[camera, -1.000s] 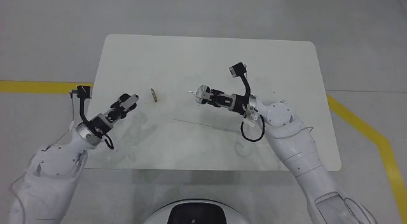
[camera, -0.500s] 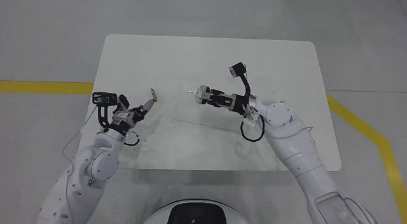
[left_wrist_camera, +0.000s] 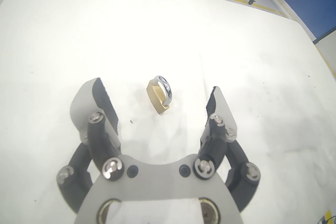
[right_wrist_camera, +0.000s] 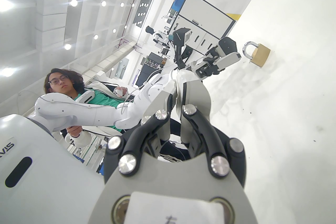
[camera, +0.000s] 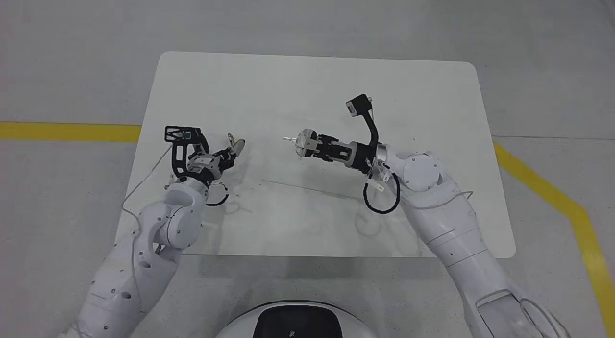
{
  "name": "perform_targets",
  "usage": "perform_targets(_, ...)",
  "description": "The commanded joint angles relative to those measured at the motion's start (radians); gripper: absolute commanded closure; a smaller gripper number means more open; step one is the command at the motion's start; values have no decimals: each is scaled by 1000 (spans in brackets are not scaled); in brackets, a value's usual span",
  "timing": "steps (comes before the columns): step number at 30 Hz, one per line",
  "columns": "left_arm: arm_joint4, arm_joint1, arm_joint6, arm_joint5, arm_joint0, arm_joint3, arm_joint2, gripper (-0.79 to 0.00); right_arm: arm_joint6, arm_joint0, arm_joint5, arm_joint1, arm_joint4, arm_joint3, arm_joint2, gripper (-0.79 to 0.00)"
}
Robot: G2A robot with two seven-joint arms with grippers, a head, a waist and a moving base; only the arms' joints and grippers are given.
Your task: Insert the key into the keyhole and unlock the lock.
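- On the left half of the counter [camera: 432,98], the brass padlock [left_wrist_camera: 157,100] stands on edge. From above it reads as a thin sliver.
- Shackle: silver, closed into the body. The keyhole can't be made out in any view.
- Left hand [left_wrist_camera: 157,89]: released, jaws spread wide. It hangs just beside the padlock without touching it, on the robot's side of it.
- Left fingers [left_wrist_camera: 97,99] sit one to each side of the padlock's line, with the padlock just ahead of the tips.
- Orientation: the padlock's flat faces are turned roughly toward the two pads, with the thin dimension across the gap. The long axis runs away from the wrist.
- Right hand [camera: 299,141]: clenched, and held well apart from the padlock across a bare stretch of counter.
- A slim silver tip, taken to be the key [camera: 288,138], sticks out of the right hand toward the padlock.
- Nearer arm: the left, by a wide margin.
- Judgement: the step in hand is securing the padlock. The lock has not been lifted and the key has not been presented.
- Next move turns on the left hand advancing along the padlock's long axis until the brass body sits between the pads, then closing on the flat faces.
- Risk: the padlock is balanced on a narrow edge, so one pad touching first could tip it flat.
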Motion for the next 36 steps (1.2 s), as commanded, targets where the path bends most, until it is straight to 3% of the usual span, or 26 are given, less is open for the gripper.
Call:
perform_targets(1, 6, -5, 10, 11, -9, 11, 13, -566, 0, 0, 0, 0, 0, 0, 0, 0)
perform_targets(4, 5, -12, 20, 25, -18, 26, 24, -486, 0, 0, 0, 0, 0, 0, 0, 0)
perform_targets(17, 8, -29, 3, 45, -51, 85, 33, -428, 0, 0, 0, 0, 0, 0, 0, 0)
perform_targets(24, 17, -38, -10, 51, -67, 102, 42, -348, 0, 0, 0, 0, 0, 0, 0, 0)
perform_targets(28, 30, -43, -23, 55, -78, 107, 50, -256, 0, 0, 0, 0, 0, 0, 0, 0)
perform_targets(32, 42, -46, -33, 52, -80, 107, 55, 0, 0, 0, 0, 0, 0, 0, 0, 0)
perform_targets(36, 56, -47, -45, 43, -77, 106, 50, 0, 0, 0, 0, 0, 0, 0, 0, 0)
